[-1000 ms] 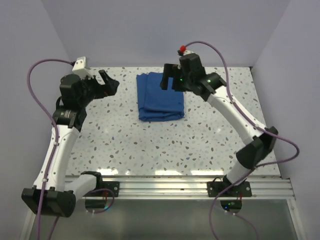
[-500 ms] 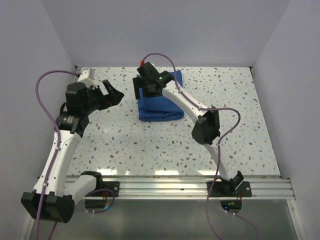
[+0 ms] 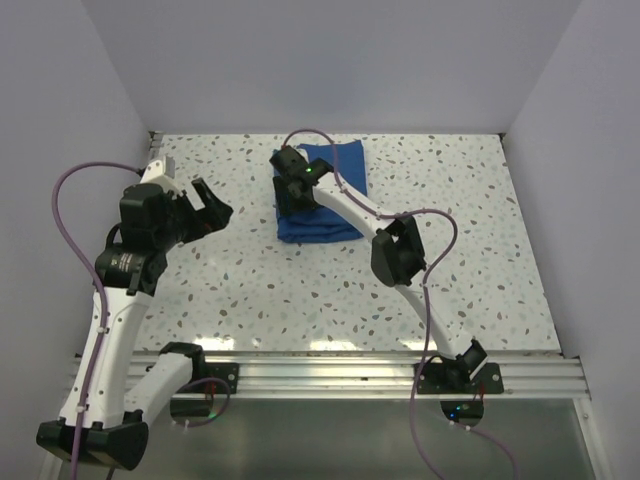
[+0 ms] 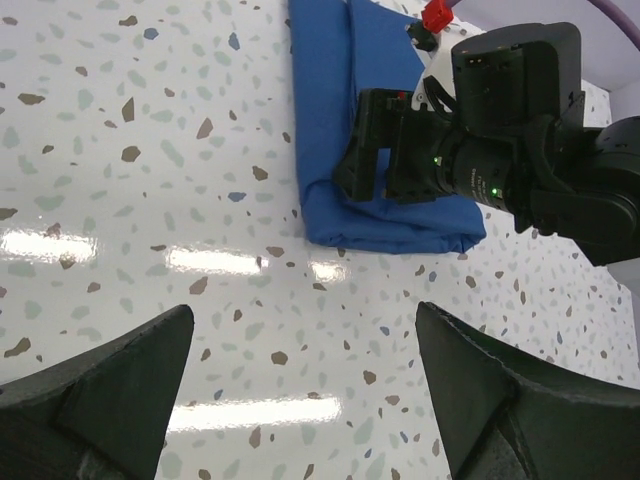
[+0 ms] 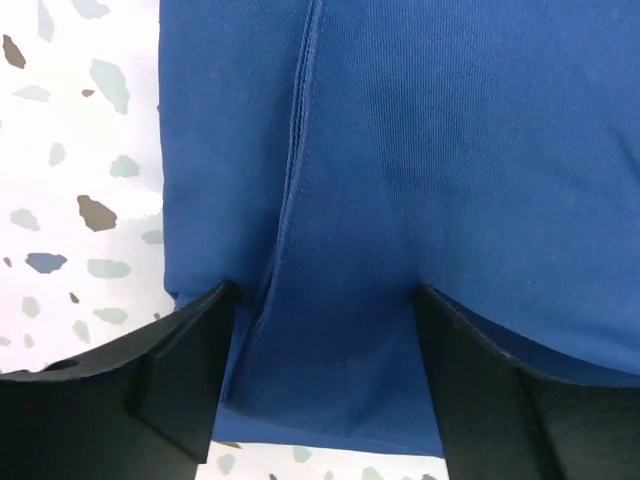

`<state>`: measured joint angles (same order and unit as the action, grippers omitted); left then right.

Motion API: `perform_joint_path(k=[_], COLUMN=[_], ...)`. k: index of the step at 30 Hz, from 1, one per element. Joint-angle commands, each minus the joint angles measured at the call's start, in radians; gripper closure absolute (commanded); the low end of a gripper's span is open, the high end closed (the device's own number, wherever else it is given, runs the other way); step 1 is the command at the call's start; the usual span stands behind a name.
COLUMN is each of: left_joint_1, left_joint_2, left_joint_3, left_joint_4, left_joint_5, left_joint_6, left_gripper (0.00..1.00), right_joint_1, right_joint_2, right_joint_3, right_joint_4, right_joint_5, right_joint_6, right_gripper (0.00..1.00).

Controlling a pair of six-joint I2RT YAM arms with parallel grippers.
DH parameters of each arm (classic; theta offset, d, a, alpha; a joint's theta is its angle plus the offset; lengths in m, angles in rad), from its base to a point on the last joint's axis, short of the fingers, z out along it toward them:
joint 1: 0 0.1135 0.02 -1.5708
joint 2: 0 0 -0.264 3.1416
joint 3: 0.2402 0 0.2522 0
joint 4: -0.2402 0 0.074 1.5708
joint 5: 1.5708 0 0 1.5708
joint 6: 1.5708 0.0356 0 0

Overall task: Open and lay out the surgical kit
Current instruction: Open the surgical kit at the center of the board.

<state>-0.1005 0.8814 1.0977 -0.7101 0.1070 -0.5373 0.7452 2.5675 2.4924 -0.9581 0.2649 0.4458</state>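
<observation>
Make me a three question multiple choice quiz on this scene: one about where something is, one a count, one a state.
1. Where is the blue cloth bundle on the speckled table? A near left corner. B near right edge. C far middle.
2. How many grippers are over the bundle? A none. B one. C two.
3. The right gripper is: A open over the cloth. B shut on a steel tray. C out of view.

Answers: C, the top view shows it centred at the far side. B, only the right gripper is above it, while the left gripper hovers over the table to its left. A, the right wrist view shows its fingers spread with a fold between them.
</observation>
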Motion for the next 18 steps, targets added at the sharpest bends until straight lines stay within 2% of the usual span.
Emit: perform_joint_path(k=[1,2,5,6,7,8,12,16,18], left_joint_1=[-0.001,0.001,0.001,-0.001,-0.001,-0.001,-0.001,-0.014,-0.065], left_joint_2=[-0.009,-0.001,0.013,0.022,0.025,0.039,0.088,0.223,0.307], left_joint_3=[0.037,0.037,0.033,0.03,0.027,0.027,0.062,0.203,0.253], left_joint_4=[-0.037,-0.035,-0.012,0.007,0.021,0.032,0.078,0.067,0.078], left_joint_5=[-0.032,-0.03,-0.017,-0.001,0.006,0.011,-0.006,-0.029,-0.073], left_joint_6=[0.017,0.017,0.013,0.008,0.007,0.007,0.046,0.099,0.112], left_gripper=[0.04,0.04,0.05,0.05,0.05,0.05,0.06,0.09,0.1], right_joint_1=[-0.001,0.0,-0.001,-0.001,-0.006,-0.013,-0.056,-0.151,-0.22], right_joint_2=[-0.009,-0.009,-0.046,-0.061,-0.078,-0.117,-0.254,-0.44,-0.548], right_joint_3=[0.007,0.006,0.002,-0.004,-0.016,-0.021,-0.059,-0.229,-0.298], right_joint_4=[-0.01,-0.014,-0.031,-0.028,-0.027,-0.027,-0.025,0.005,0.019], right_joint_5=[0.026,0.03,0.069,0.077,0.083,0.091,0.135,0.163,0.181], right_joint_6=[-0.01,-0.013,-0.018,-0.021,-0.022,-0.024,-0.004,0.03,0.039], right_gripper=[0.31,0.47,0.72,0.83,0.88,0.98,1.0,1.0,1.0])
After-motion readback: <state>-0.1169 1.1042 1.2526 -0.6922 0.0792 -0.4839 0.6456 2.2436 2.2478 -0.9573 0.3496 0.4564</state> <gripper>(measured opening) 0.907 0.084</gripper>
